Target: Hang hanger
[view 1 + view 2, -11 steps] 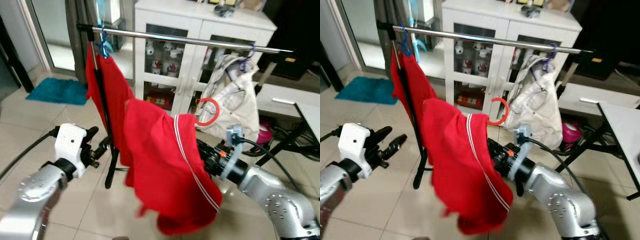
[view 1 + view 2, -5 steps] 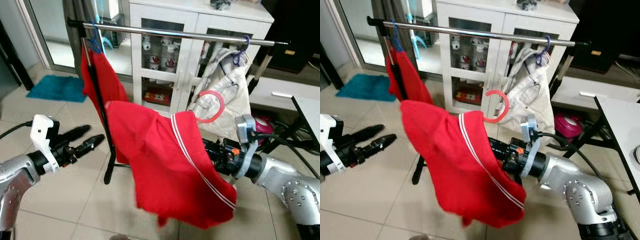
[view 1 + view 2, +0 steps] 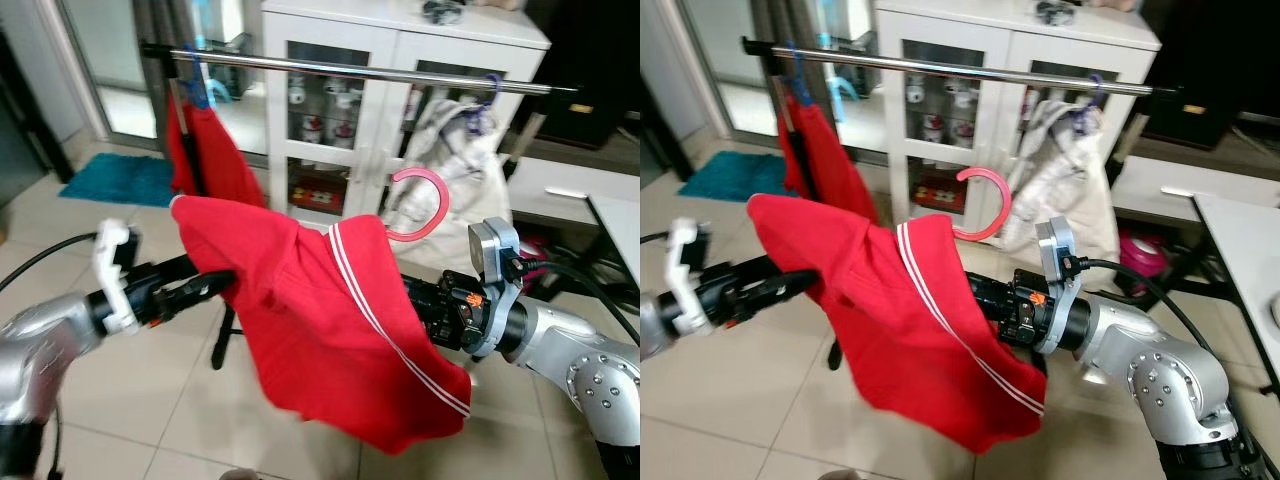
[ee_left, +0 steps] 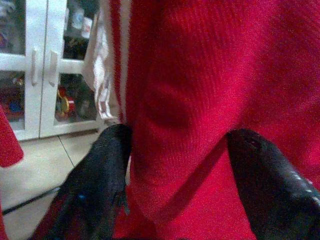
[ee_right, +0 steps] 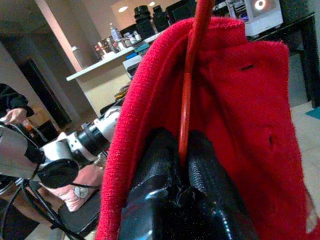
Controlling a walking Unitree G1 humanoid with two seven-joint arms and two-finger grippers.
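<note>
no legible text, no labels, no brands, no numbers, no signs to be read

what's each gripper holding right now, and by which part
The right gripper pinches the red hanger by its thin bar under the red shirt. The left gripper straddles the shirt, fingers open.

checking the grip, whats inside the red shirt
A pink plastic hanger: its hook sticks out the collar, and the right end effector pinches its stem. The hanger's arms are covered by the red knit shirt.
</note>
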